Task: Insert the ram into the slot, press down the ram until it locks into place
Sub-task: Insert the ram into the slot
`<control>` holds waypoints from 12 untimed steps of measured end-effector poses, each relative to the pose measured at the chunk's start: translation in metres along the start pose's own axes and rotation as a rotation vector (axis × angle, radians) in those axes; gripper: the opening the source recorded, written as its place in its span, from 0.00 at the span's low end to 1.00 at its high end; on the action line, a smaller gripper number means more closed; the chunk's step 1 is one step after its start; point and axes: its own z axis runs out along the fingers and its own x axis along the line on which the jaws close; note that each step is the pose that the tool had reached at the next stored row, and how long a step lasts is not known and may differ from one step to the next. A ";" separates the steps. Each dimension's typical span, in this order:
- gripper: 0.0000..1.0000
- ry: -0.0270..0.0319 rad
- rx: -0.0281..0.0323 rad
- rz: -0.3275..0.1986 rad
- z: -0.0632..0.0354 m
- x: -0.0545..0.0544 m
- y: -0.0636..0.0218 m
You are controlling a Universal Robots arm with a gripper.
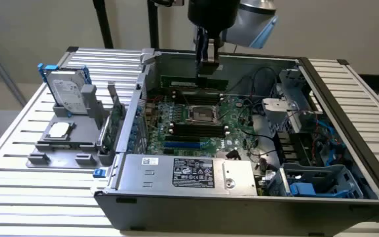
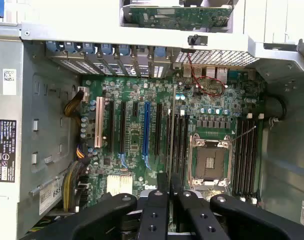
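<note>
Green ram (image 1: 195, 83) pinched edge-on in the jaws (image 1: 206, 74), upper middle of the exterior view, keeping its length free for seating!

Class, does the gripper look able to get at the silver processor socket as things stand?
Probably not to grip it: the case is open above the socket, but the gripper already holds the ram.

My upper arm: smooth matte-black cylinder above the pincer, a pale silver-grey rounded joint beside it with a light-blue band
My black metal pincer (image 2: 169, 200): slim, angular linkages, narrow straight bars between broader curved side arms
My screws: small, round, silvery heads dotting those bars
</note>
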 end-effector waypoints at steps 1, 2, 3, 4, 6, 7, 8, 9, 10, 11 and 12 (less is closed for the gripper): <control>0.13 0.0000 0.0000 0.000 0.0000 0.000 0.0000; 0.13 0.0000 0.0000 0.000 0.0000 0.000 0.0000; 0.13 0.0000 0.0000 0.000 0.0000 0.000 0.0000; 0.13 0.0000 0.0000 0.000 0.0000 0.000 0.0000; 0.13 -0.0001 0.0000 0.000 0.0000 0.000 0.0000; 0.13 0.0000 -0.0001 0.000 0.0000 0.000 0.0000; 0.13 0.0000 0.0000 0.000 0.0000 0.000 0.0000; 0.13 0.0000 0.0000 0.000 0.0000 0.000 0.0000; 0.13 0.0000 0.0000 0.000 0.0000 0.000 0.0000; 0.13 0.0000 0.0000 0.000 0.0000 0.000 0.0000; 0.13 0.0001 -0.0001 0.000 0.0001 0.000 -0.0001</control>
